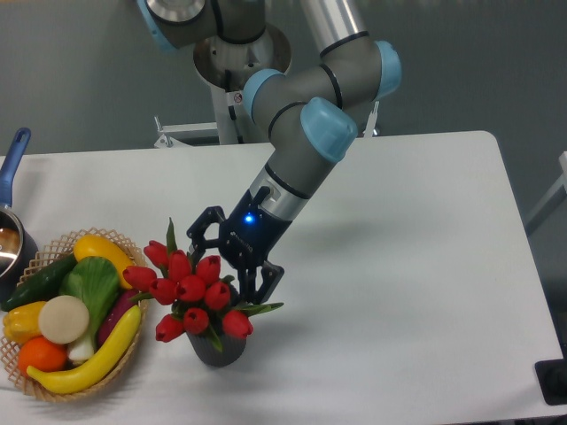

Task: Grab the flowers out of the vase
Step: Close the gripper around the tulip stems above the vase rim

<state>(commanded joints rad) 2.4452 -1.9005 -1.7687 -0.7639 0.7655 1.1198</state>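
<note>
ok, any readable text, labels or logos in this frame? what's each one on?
Nothing reads clearly.
Gripper: faint light marking on its dark body beside the blue light, too blurred to read.
Arm base: small red-and-white sticker, too small to read.
Flowers, vase, basket: no text visible.

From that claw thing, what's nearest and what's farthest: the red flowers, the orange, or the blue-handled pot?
Measured from the gripper:
1. The flowers, right beside it, just to its lower left in the vase.
2. The orange, in the basket's lower left corner.
3. The blue-handled pot, at the table's far left edge.
</note>
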